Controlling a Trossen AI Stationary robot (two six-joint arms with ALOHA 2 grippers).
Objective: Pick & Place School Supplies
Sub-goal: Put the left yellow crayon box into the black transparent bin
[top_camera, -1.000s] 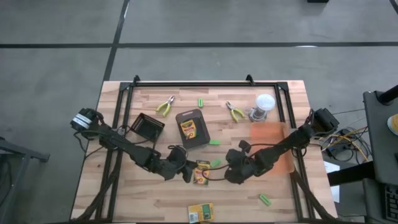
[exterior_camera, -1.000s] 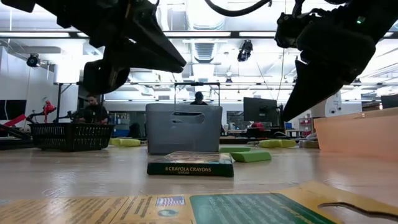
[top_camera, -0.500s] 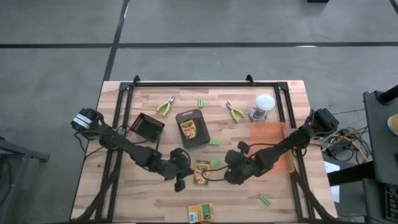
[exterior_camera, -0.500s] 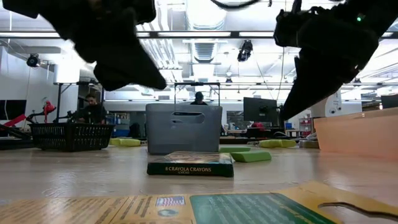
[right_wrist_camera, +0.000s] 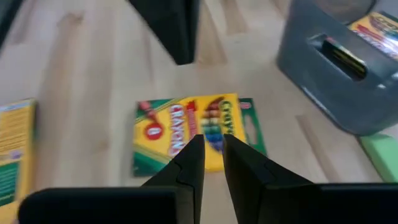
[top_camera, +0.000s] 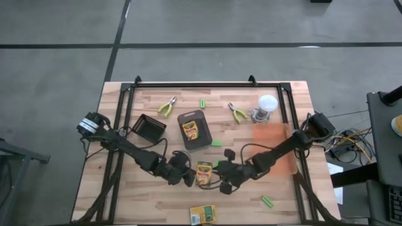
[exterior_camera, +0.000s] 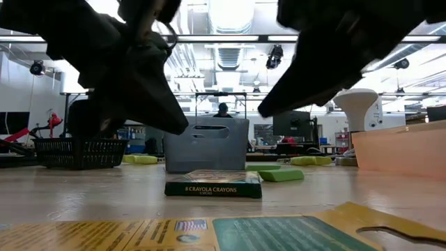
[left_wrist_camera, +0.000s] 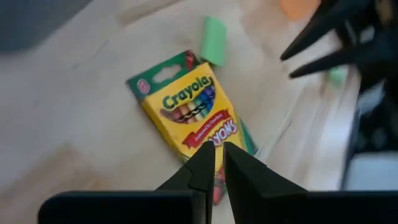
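Both claws hang over the middle crayon box [top_camera: 204,174], the left gripper [top_camera: 186,178] closed at one side, the right gripper [top_camera: 221,177] slightly open at the other, holding nothing. Wrist views show the box's printed face [left_wrist_camera: 193,115]; the level view shows only its spine [exterior_camera: 212,189]. A green stick [top_camera: 218,164] lies just beside it. Another crayon box [top_camera: 203,214] sits at the table's near edge, a third in the grey tray [top_camera: 195,130]. Pliers [top_camera: 166,107] lie well apart.
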